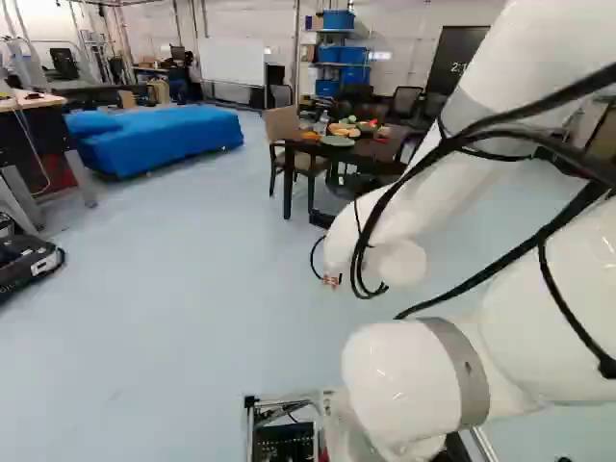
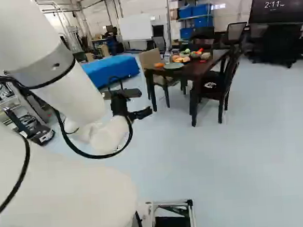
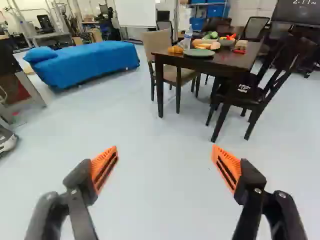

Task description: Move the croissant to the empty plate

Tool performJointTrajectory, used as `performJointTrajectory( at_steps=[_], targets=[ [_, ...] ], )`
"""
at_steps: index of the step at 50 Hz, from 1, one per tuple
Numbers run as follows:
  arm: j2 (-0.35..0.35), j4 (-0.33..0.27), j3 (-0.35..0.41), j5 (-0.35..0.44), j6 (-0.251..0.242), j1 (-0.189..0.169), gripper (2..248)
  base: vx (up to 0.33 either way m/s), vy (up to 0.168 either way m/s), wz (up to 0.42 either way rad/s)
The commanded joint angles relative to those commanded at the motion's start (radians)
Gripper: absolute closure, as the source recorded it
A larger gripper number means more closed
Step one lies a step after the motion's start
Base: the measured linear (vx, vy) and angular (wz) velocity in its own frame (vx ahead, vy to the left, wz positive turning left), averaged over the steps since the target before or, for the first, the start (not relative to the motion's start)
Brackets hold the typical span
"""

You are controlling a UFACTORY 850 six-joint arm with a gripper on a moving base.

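We see white digits on the dark wall screen [image 2: 290, 11] and a label on the bottle [image 3: 188, 36] by the plate [image 3: 199, 52]. That greenish plate lies by the near edge of the dark counter [image 3: 225, 63], beside an orange item [image 3: 175, 49]; we cannot tell which food is the croissant. Our fingers [image 2: 142, 114] stand wide apart, and pale floor [image 3: 160, 165] runs ahead of them to the counter's legs.

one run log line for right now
orange-padded black fingers: open, nothing between | dark wooden table: ahead | round green plate: on table, empty | stage: likely pre-grasp
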Motion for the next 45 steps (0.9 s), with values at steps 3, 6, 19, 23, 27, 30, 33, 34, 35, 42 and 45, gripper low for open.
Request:
performJointTrajectory(
  at_steps=[3, 6, 19, 23, 27, 30, 33, 34, 35, 42, 45],
  targets=[
    [0.0, 0.0, 0.0, 0.0, 0.0, 0.0, 3, 0.0, 0.0, 0.0],
    [0.0, 0.0, 0.0, 0.0, 0.0, 0.0, 3, 0.0, 0.0, 0.0],
    [0.0, 0.0, 0.0, 0.0, 0.0, 0.0, 3, 0.005, 0.0, 0.0],
    [0.0, 0.0, 0.0, 0.0, 0.0, 0.0, 3, 0.035, 0.0, -0.004],
    [0.0, 0.0, 0.0, 0.0, 0.0, 0.0, 3, 0.089, 0.001, -0.009],
    [0.0, 0.0, 0.0, 0.0, 0.0, 0.0, 3, 0.113, 0.008, -0.007],
    [0.0, 0.0, 0.0, 0.0, 0.0, 0.0, 3, 0.141, 0.022, -0.028],
    [0.0, 0.0, 0.0, 0.0, 0.0, 0.0, 3, 0.121, 0.027, -0.007],
    [0.0, 0.0, 0.0, 0.0, 0.0, 0.0, 3, 0.146, 0.033, -0.007],
    [0.0, 0.0, 0.0, 0.0, 0.0, 0.0, 3, 0.162, 0.041, -0.014],
    [0.0, 0.0, 0.0, 0.0, 0.0, 0.0, 3, 0.171, 0.04, -0.017]
  ],
)
